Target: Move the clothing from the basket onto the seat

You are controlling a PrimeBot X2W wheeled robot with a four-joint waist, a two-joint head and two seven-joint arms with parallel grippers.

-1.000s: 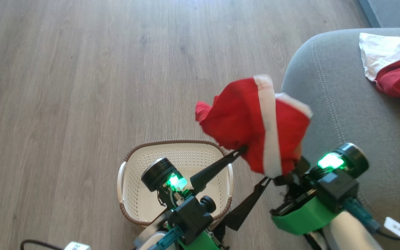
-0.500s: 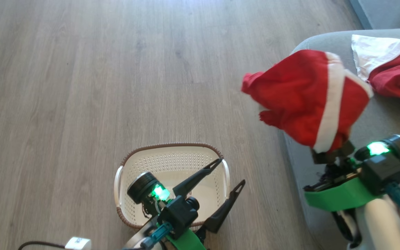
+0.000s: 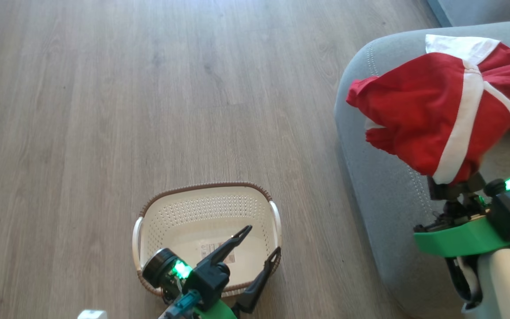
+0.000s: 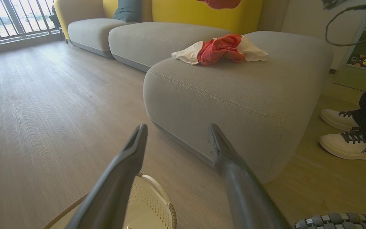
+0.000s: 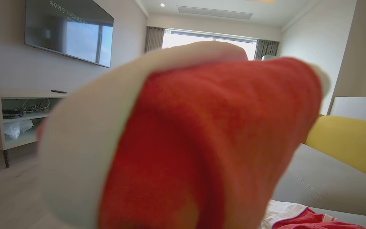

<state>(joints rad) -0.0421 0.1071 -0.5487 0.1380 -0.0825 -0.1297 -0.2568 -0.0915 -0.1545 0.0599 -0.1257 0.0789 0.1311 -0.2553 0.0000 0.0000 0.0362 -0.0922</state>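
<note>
My right gripper (image 3: 453,185) is shut on a piece of the clothing (image 3: 432,115), a red garment with white stripes. It hangs bunched above the grey seat (image 3: 383,186), and up close this garment (image 5: 202,143) blocks most of the right wrist view. A second red and white garment (image 4: 221,49) lies on top of the seat (image 4: 233,95), partly hidden behind the held one. The cream basket (image 3: 148,221) stands on the floor with nothing in it but the label on its base. My left gripper (image 3: 263,240) hovers open over the basket's right side, nothing between its fingers (image 4: 135,149).
Wooden floor (image 3: 148,88) stretches left of the seat. More grey cushions (image 4: 157,38) and a yellow backrest (image 4: 202,12) continue behind it. A person's white shoes (image 4: 345,143) stand to the seat's right in the left wrist view. A TV shelf (image 5: 17,117) lines the wall.
My right gripper has carried the red garment from beside the basket to above the seat. The head view has turned right. My left gripper has drawn back, staying open.
</note>
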